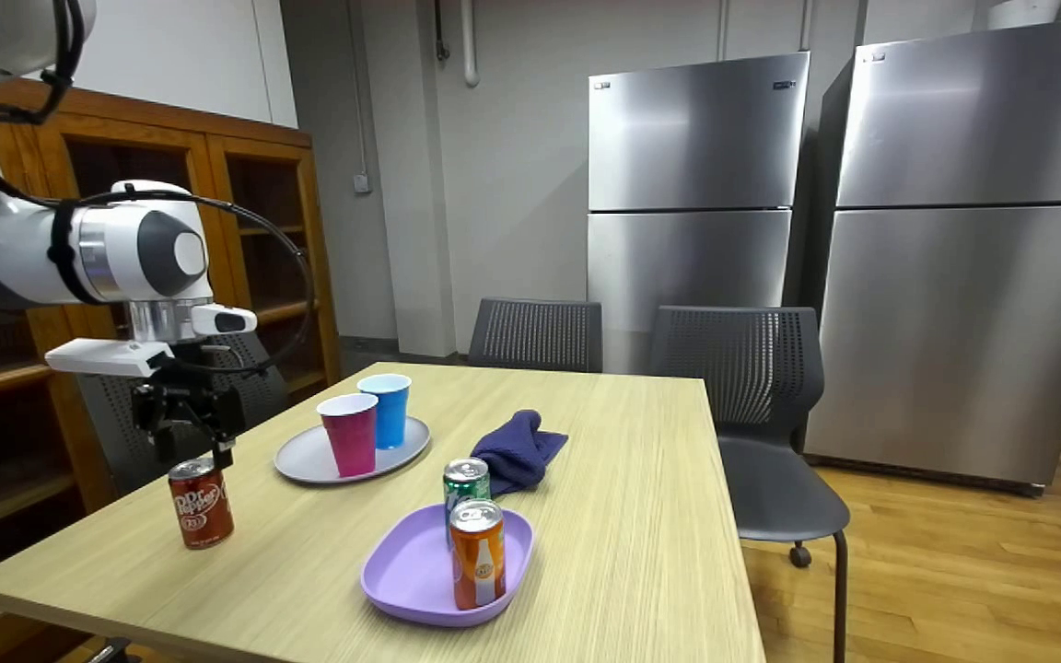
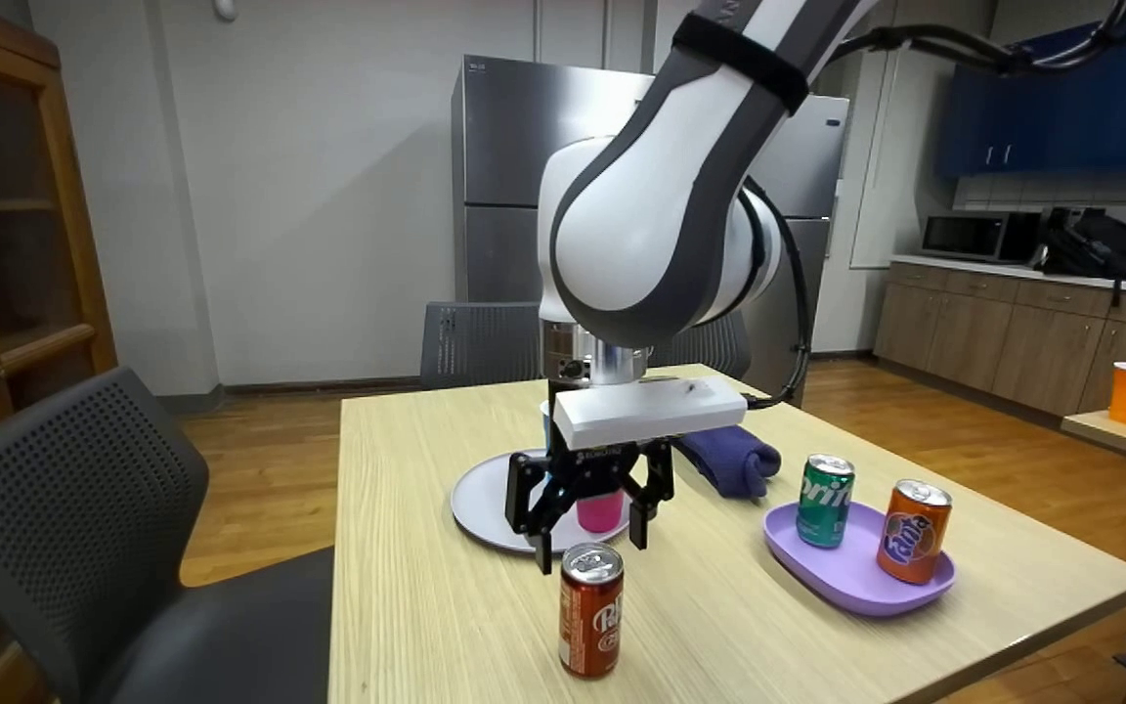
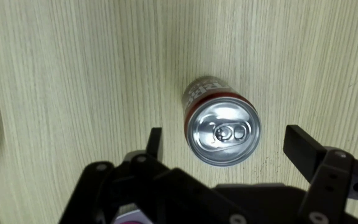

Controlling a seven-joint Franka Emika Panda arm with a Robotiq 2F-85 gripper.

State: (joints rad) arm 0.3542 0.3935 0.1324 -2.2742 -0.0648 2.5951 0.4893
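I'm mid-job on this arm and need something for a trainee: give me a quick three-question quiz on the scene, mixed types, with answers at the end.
1. What colour is the tray bearing the Sprite can and the Fanta can? A, gray; B, purple; C, green.

2. True or false: in the wrist view the jaws stand open, with the top of the Dr Pepper can showing between them and a gap on each side.

3. Besides the magenta cup, what stands on the gray plate?

Key: 1, B; 2, true; 3, the blue cup.
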